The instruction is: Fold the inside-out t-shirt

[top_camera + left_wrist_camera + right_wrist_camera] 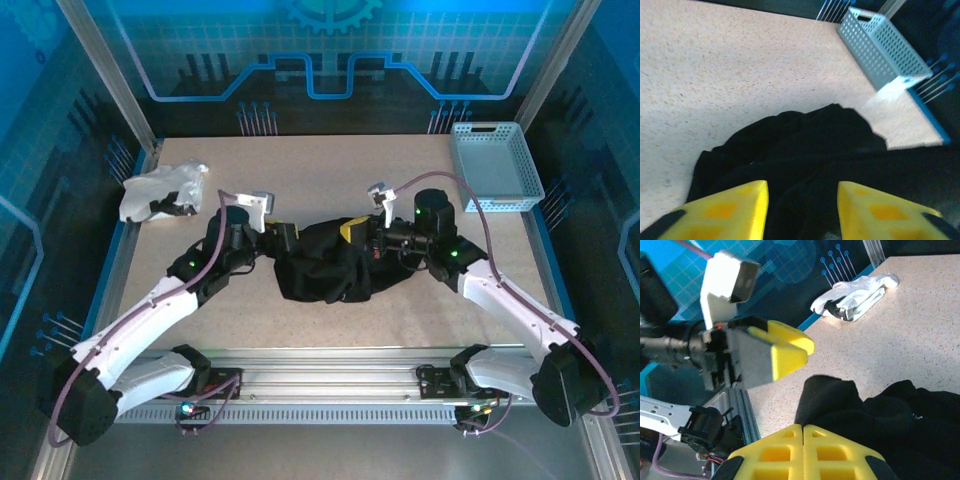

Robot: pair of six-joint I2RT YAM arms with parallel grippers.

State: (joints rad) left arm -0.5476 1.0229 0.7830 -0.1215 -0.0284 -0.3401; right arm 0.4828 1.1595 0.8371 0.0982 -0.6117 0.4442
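The inside-out t-shirt [325, 265] lies as a bunched black heap in the middle of the table. My left gripper [288, 237] is at its left edge. In the left wrist view that gripper [802, 189] is open, its yellow fingers [735, 210] spread just above the black cloth [805, 145]. My right gripper [352, 232] is at the heap's upper right. In the right wrist view it [803, 426] is shut, and a fold of the t-shirt [832, 395] rises from its tips. The left gripper [807, 352] hovers just beyond that fold.
A crumpled white garment [160, 190] [855, 297] lies at the table's far left. A pale blue perforated basket [493, 165] [885, 50] stands at the far right corner. Bare tabletop [330, 175] stretches behind the heap, and an aluminium rail [330, 380] runs along the near edge.
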